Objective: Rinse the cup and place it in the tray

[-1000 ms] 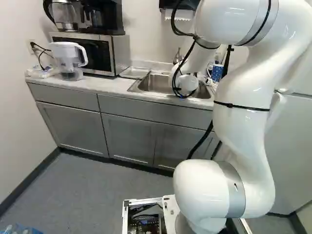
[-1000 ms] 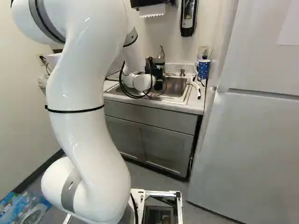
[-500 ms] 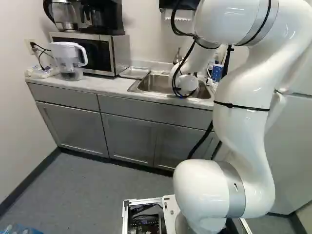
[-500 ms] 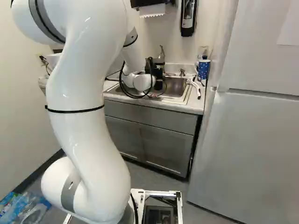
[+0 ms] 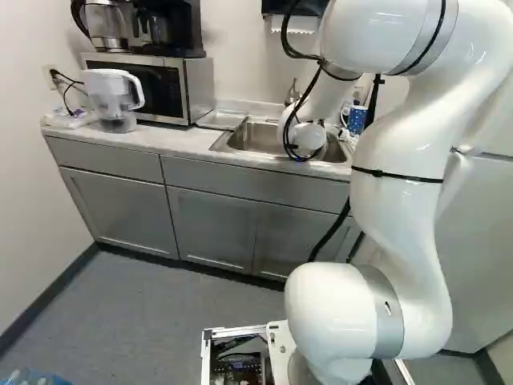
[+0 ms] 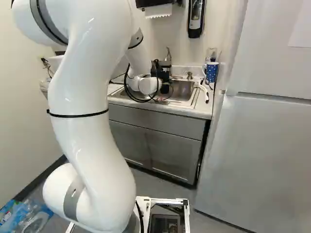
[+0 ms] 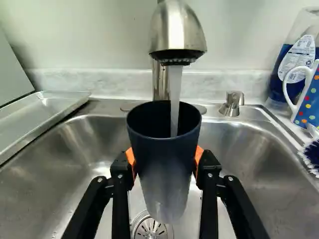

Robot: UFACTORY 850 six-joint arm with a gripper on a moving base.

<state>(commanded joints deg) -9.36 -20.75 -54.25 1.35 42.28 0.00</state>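
The tool (image 6: 162,73) reaches over the sink (image 7: 75,164), and in the wrist view its orange pads (image 7: 131,158) press a dark blue cup (image 7: 167,169) from two sides, so the tool (image 7: 165,158) is grasping the cup. The cup stands nearly upright, its mouth below the faucet head (image 7: 177,30), and a stream of water (image 7: 174,99) runs down into it. Past the cup's base, part of the drain (image 7: 151,229) shows in the sink floor. At the sink's far rim, right of the faucet, is a metal pump (image 7: 230,105). A shallow metal tray (image 7: 45,114) lies at the left side of the sink, well apart from the cup. To the right of the sink are a dotted mug (image 7: 310,99), a bottle of blue liquid (image 7: 281,79) just beside it, and, nearer, a bristled brush (image 7: 313,153). Farther left along the tabletop (image 5: 168,141) sits a microwave (image 5: 192,88) with a coffee maker (image 5: 178,32) on top, and in front of it a clear pitcher (image 5: 104,88) with a white handle. A refrigerator (image 6: 262,155) stands to the right of the tabletop
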